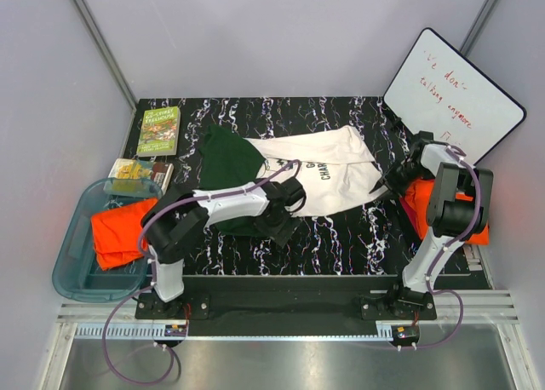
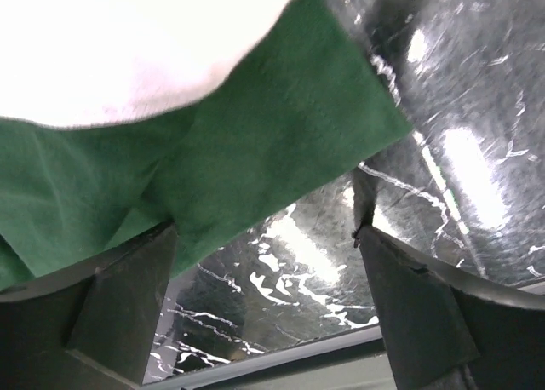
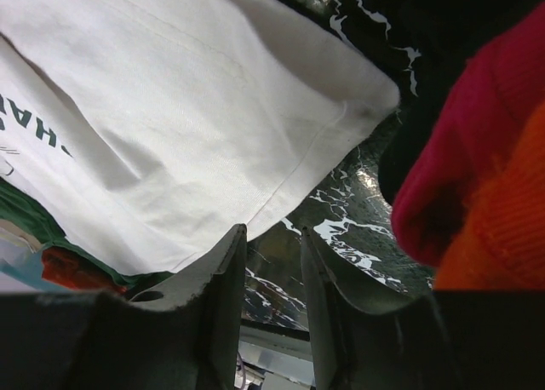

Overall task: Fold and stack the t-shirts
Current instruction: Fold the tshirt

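- Left gripper (image 2: 264,235) is hovering low over the table with its jaws spread wide and gripping nothing; the dark green t-shirt beside the cream t-shirt (image 1: 328,173) is lying just ahead of the fingers, and it may be brushing one of them.
- Right gripper (image 3: 271,235) is sitting at the shirt's right-hand hem with its fingers a narrow gap apart and only table showing between them, so it is holding nothing.
- That cream t-shirt is lying across the middle of the black marbled table (image 1: 341,237), print up, rumpled and partly gathered rather than squared off.
- One orange t-shirt (image 1: 119,232) is resting loosely bunched in the blue bin (image 1: 64,266) at the left edge.
- Another orange t-shirt (image 1: 415,204) is lying at the right edge, mostly hidden under the right arm, in a stack of folded clothes.
- By my reading the job is sitting partway: folded clothes are stacked at the right edge, and the cream shirt needs folding next.
- Further out, a book (image 1: 159,130) and a snack box (image 1: 136,173) are lying at the back left, and a whiteboard (image 1: 451,96) is leaning at the back right.
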You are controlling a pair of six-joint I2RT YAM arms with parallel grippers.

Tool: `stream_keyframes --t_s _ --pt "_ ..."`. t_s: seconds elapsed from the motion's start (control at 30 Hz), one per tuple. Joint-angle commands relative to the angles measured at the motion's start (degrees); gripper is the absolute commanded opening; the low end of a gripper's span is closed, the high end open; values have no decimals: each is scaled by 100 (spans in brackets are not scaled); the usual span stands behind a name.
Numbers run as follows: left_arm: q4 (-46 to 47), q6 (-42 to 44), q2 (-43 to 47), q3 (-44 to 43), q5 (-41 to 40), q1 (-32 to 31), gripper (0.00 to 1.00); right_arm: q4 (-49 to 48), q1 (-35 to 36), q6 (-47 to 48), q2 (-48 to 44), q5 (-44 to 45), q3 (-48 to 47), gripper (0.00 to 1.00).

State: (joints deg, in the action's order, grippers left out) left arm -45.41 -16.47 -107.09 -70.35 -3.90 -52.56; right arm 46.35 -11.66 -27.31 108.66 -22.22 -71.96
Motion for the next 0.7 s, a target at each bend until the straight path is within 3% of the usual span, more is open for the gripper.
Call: stream_keyframes --t_s 0.0,0.07,0.2,0.47,0.67 --pt "410 3 -453 -251 -427 -18 87 -135 -3 -99 -275 -257 -37 40" --pt "384 -5 -602 -357 -515 -18 76 -135 6 -82 -310 -266 -11 39" --pt "174 -137 -901 -523 -945 8 0 -126 -3 -55 -363 -257 103 39" --pt "190 -462 -129 -32 -990 193 0 -3 -3 -90 -671 94 508 42" --pt "-178 -700 776 109 -1086 193 0 -187 -3 -213 -320 165 464 43"
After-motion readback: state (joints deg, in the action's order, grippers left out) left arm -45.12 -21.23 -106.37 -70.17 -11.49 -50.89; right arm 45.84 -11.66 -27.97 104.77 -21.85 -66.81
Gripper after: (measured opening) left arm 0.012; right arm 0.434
